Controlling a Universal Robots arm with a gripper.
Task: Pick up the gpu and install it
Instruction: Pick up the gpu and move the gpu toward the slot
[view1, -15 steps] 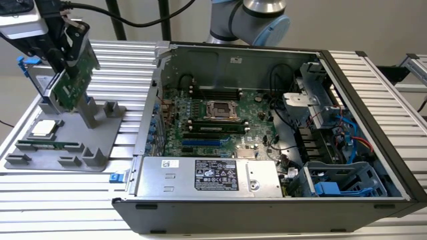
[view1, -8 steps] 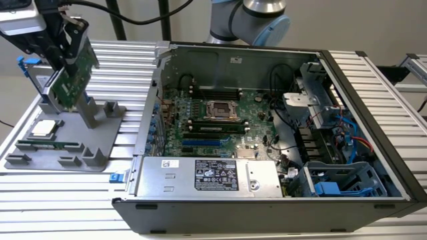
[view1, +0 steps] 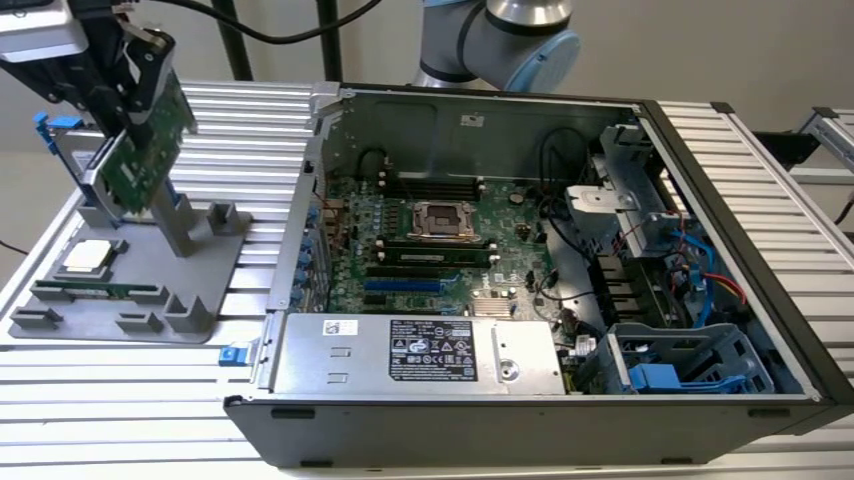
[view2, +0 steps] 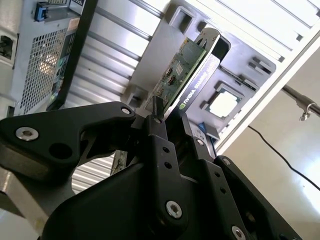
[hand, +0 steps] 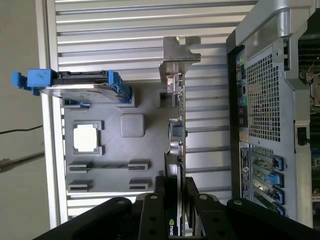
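The gpu (view1: 144, 150) hangs tilted at the exterior view's far left, green circuit board facing the camera, over the grey fixture tray (view1: 220, 268). My gripper (view1: 134, 115) is shut on its upper edge. In the first wrist view the gpu (hand: 176, 125) shows edge-on, its silver end bracket (hand: 179, 52) pointing away from my gripper (hand: 175, 192). The second wrist view has the black fingers (view2: 159, 137) clamping the gpu (view2: 187, 70) from both faces. I cannot tell whether the card's lower edge touches the tray's posts.
The open computer case (view1: 747, 250) lies to the exterior view's right with the motherboard (view1: 441, 240) and its blue slots (view1: 400, 285) exposed, and a silver power supply (view1: 414, 350) in front. On the tray sit a processor (view1: 88, 256), a memory stick (view1: 94, 292) and a blue-framed hard drive (hand: 80, 89).
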